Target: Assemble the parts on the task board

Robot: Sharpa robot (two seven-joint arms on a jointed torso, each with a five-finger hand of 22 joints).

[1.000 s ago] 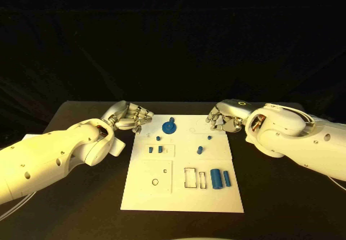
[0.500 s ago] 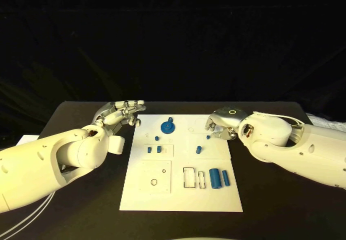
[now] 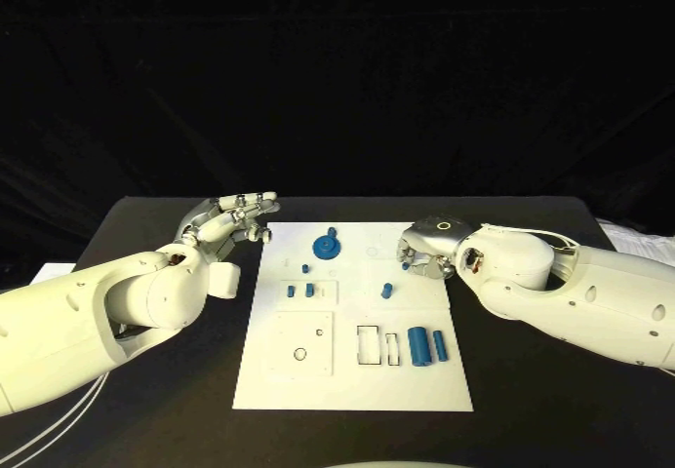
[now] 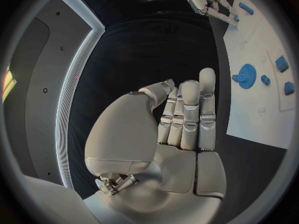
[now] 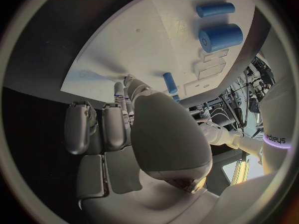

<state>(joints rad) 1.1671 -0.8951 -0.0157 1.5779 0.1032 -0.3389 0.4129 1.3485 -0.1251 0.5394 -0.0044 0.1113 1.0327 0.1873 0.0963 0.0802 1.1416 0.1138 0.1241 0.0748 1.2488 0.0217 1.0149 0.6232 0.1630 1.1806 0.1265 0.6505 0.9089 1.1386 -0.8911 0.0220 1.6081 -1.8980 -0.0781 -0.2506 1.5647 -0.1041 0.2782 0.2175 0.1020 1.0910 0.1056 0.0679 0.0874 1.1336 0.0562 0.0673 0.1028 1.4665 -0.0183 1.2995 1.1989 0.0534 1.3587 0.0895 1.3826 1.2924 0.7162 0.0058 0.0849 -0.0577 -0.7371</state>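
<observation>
- Right hand hovers over the far right part of the task board, fingers partly curled; whether it holds a small part cannot be told.
- Left hand, fingers partly curled and close together, empty, sits just off the board's far left corner.
- Blue gear, a small peg and two cylinders lie on the board.
- Step, judged: reaching for a small part; next calls for a fine pinch near the peg.

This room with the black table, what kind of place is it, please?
Probably a robotics lab or test bench. A white task board with cut-out slots and small blue parts lies on a black table before a dark backdrop, and cables hang nearby.
</observation>
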